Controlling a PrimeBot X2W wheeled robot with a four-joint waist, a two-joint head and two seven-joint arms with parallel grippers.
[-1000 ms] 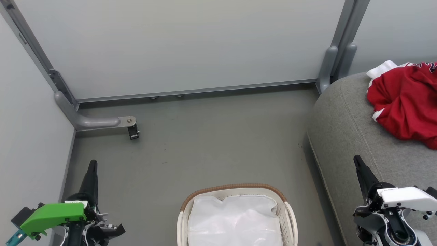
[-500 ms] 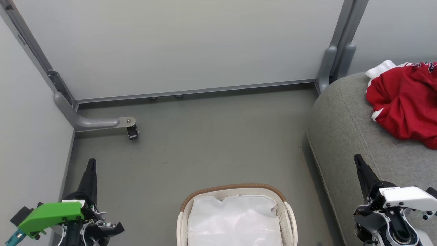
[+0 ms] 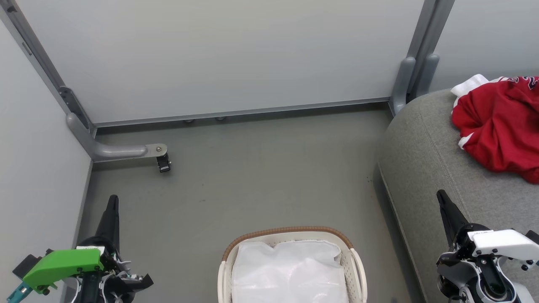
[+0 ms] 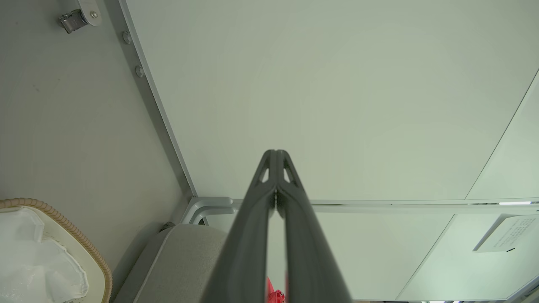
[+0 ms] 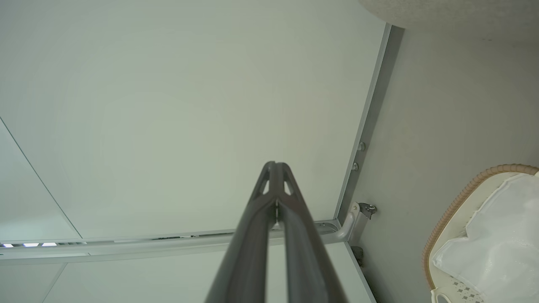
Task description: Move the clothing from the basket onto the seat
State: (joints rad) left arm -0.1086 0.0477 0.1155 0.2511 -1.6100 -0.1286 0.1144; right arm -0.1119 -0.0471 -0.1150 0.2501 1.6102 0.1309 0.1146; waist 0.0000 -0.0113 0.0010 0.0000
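Observation:
Red clothing (image 3: 501,126) with white trim lies heaped on the grey seat (image 3: 425,160) at the right of the head view. The cream basket (image 3: 356,265) with a brown rim stands on the floor at bottom centre, and a white glossy sheet (image 3: 290,271) lies inside it; no red garment shows in it. My left gripper (image 3: 113,202) is at the lower left, shut and holding nothing, its tips touching in the left wrist view (image 4: 276,155). My right gripper (image 3: 440,196) is at the lower right in front of the seat, also shut on nothing (image 5: 275,166).
Grey partition walls enclose the grey floor (image 3: 252,181) at the back and left. A metal foot with a small caster (image 3: 162,162) juts from the left corner. A grey post (image 3: 410,80) stands at the back beside the seat.
The whole head view has hardly shifted, and both grippers sit where they did a second ago. Clothing, basket and seat are as before.

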